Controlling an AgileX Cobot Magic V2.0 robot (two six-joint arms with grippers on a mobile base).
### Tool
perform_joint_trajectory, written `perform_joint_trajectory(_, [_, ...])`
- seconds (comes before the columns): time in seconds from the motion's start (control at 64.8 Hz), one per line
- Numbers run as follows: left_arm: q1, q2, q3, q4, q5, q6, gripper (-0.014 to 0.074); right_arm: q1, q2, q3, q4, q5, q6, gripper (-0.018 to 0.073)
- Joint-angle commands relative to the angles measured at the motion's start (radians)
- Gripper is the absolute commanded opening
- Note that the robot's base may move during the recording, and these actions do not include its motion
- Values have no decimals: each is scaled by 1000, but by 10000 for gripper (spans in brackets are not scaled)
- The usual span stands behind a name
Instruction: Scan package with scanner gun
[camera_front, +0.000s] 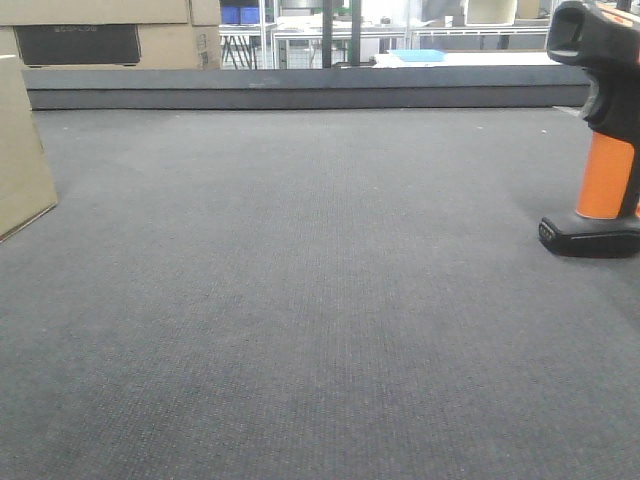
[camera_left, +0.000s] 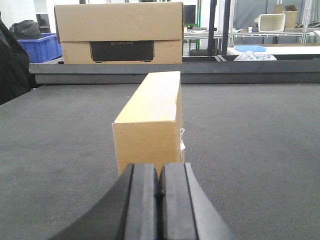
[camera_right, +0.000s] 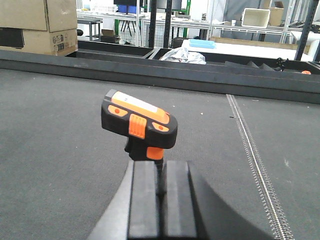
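Note:
The package (camera_left: 150, 115), a tan cardboard box, stands end-on on the grey mat just beyond my left gripper (camera_left: 160, 172), whose pads are pressed together with nothing between them. A sliver of white label (camera_left: 182, 140) shows on its right side. It also pokes in at the left edge of the front view, package (camera_front: 20, 150). The scanner gun (camera_right: 140, 120), black head with an orange handle, stands upright just past my right gripper (camera_right: 160, 170), which is shut and empty. In the front view the scanner gun (camera_front: 600, 130) rests on its black base at the right edge.
A large carton with a dark panel (camera_left: 120, 32) and a blue crate (camera_left: 40, 47) sit beyond the mat's raised dark far rim (camera_front: 300, 88). A stitched seam (camera_right: 255, 160) runs along the mat right of the scanner. Shelving and tables fill the background.

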Motion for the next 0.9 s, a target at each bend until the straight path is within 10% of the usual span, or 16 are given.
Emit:
perform_joint_trajectory(0.0, [0, -6, -2, -5, -28, -6, -111, -3, -4, 0, -2, -24, -4, -153])
perform_joint_trajectory(0.494, [0, -6, -2, -5, -28, -6, -111, -5, -4, 10, -25, -37, -1, -153])
perform_joint_trajectory(0.648, [0, -6, -2, -5, -28, -6, -111, -34, -4, 57, -217, -131, 225, -153])
perform_joint_trajectory(0.88, [0, -6, -2, -5, -28, -6, -111, -44, -53, 213, -167, -254, 225, -153])
